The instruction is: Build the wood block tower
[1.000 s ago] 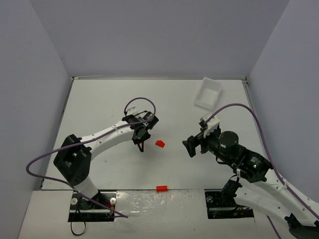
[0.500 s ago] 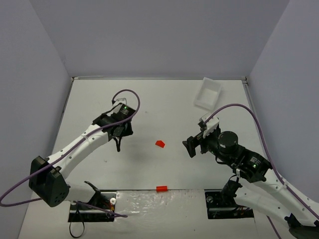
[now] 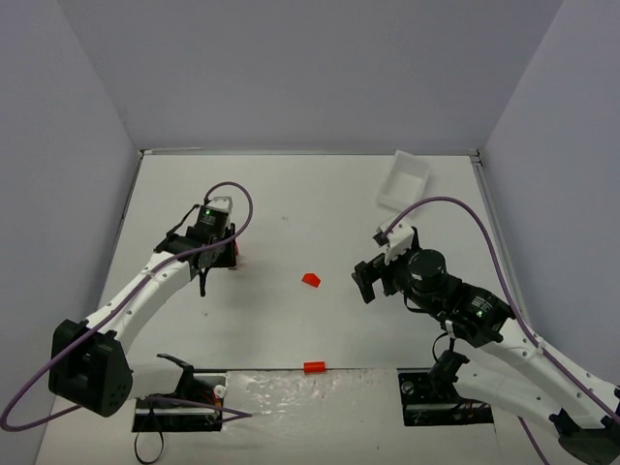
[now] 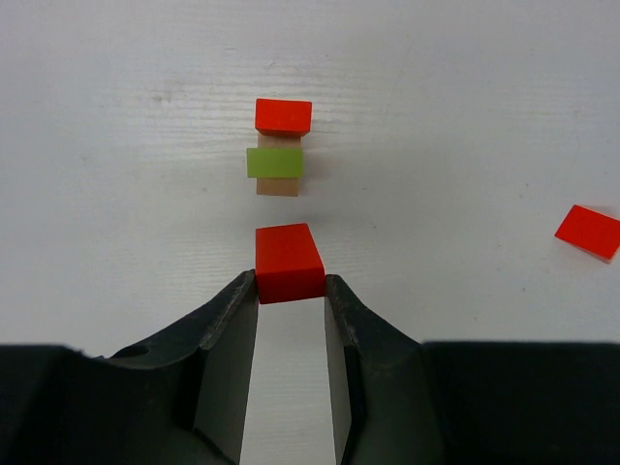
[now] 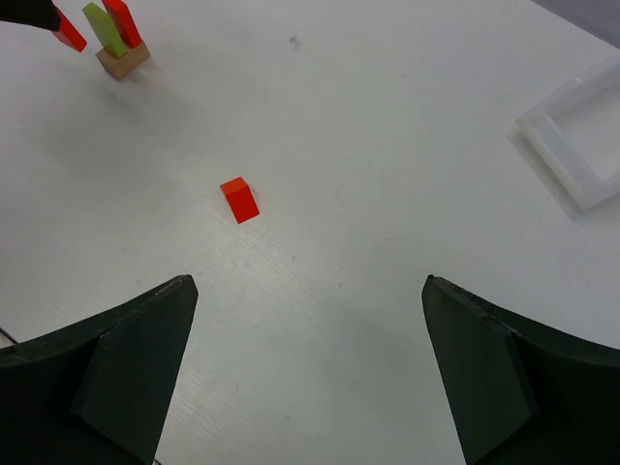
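The wood block tower [image 4: 279, 155] is a small stack: tan block at the bottom, lime green and red upright side by side on top. It stands on the left of the table [image 3: 236, 257] and shows far left in the right wrist view [image 5: 118, 41]. My left gripper [image 4: 291, 283] is shut on a red block [image 4: 289, 262] and holds it just short of the tower, apart from it. My right gripper [image 5: 307, 283] is open and empty, above bare table near a loose red block [image 5: 238, 200].
The loose red block lies mid-table [image 3: 310, 279] and at the right edge of the left wrist view [image 4: 588, 232]. Another red block [image 3: 313, 367] sits at the table's front edge. A white tray [image 3: 405, 181] stands at the back right.
My left arm has swung left, from beside the loose red block to right by the tower. My right gripper has shifted slightly up and left.
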Action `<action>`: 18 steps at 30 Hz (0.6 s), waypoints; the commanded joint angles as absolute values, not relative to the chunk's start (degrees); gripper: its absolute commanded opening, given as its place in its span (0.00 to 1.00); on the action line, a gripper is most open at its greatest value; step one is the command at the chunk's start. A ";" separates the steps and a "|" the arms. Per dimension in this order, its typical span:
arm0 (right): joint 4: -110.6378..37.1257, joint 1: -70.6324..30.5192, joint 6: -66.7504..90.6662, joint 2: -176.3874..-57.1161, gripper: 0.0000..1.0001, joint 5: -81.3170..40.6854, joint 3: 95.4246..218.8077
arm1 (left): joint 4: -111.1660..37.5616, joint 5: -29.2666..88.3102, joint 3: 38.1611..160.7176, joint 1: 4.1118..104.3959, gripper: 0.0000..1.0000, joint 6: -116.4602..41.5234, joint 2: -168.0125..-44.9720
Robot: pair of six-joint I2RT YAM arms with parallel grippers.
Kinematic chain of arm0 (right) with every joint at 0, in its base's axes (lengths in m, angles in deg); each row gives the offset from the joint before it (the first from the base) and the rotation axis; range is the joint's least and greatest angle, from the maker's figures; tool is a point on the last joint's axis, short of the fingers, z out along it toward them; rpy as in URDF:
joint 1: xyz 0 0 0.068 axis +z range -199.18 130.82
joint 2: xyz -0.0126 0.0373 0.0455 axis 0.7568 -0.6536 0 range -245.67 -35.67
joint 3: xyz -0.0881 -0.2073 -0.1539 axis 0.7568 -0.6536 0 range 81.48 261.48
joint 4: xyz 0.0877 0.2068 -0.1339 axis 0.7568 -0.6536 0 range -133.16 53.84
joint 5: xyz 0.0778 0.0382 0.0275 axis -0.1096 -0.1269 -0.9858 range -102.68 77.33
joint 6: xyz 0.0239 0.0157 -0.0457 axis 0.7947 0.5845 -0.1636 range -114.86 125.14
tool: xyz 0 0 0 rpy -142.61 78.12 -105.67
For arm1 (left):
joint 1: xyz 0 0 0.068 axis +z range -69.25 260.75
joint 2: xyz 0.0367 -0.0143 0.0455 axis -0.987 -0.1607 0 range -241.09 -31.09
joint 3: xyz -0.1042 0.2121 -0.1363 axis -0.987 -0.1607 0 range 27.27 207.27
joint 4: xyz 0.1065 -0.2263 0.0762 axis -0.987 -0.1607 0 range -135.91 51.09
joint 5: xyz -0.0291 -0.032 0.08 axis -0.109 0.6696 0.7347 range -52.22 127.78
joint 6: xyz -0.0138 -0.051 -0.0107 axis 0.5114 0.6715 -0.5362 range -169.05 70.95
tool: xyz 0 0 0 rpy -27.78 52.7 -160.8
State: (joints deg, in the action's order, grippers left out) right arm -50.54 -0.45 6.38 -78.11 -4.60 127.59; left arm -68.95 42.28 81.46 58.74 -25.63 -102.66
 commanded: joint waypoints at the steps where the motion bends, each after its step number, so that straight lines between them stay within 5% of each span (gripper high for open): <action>1: -47.20 -0.84 5.80 -79.95 1.00 -1.65 129.46 | -62.43 38.12 81.45 61.49 0.00 -31.14 -102.39; 18: -47.10 -0.84 6.55 -82.47 1.00 0.51 130.52 | -58.02 35.59 78.34 63.31 0.00 -33.49 -105.18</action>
